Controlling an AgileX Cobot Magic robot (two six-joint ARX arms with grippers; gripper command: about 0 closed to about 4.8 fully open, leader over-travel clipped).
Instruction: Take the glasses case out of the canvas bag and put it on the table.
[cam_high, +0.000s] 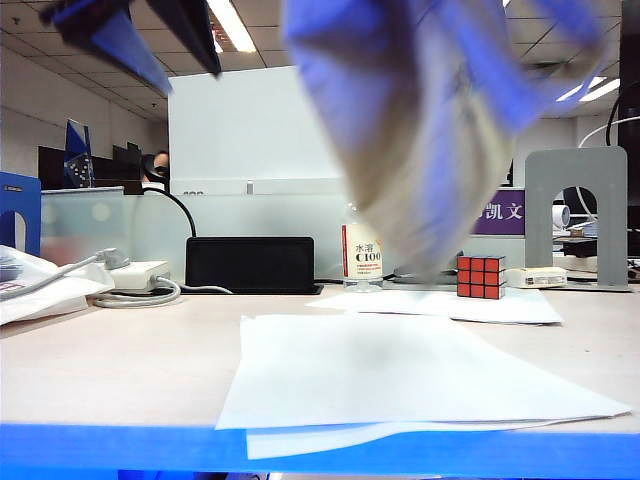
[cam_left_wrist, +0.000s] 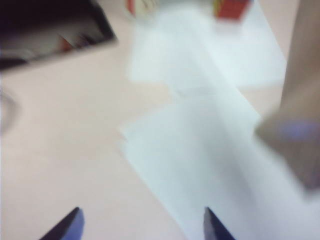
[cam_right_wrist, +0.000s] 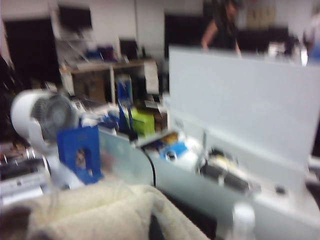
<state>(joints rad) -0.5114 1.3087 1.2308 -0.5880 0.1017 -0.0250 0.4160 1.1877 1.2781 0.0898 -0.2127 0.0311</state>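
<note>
**Canvas bag aloft on the right, left gripper spread over the papers**

Exterior view: I see the canvas bag (cam_high: 440, 130) hanging in the air on the right half, badly blurred, its lower end just above the bottle (cam_high: 361, 258) and the puzzle cube (cam_high: 481, 276) at the back of the table (cam_high: 120, 370). I cannot pick out the right gripper inside that smear. At the upper left, the left gripper (cam_high: 135, 35) shows as 2 dark blue-tinged fingers high above the desk, spread apart with nothing between them. White paper sheets (cam_high: 400, 380) lie at the front, overhanging the blue edge. A black box (cam_high: 252, 264) stands behind them. I find no glasses case in this view.

Left wrist view: the left gripper (cam_left_wrist: 142, 227) hangs over the paper sheets (cam_left_wrist: 200, 165), fingertips wide apart and empty. The bag's cloth (cam_left_wrist: 295, 130) blurs along one side.

Right wrist view: I see cream canvas (cam_right_wrist: 100, 215) bunched right beneath the camera; the right gripper's fingers are hidden by it. They read as closed, and what they clamp is the canvas bag.
</note>
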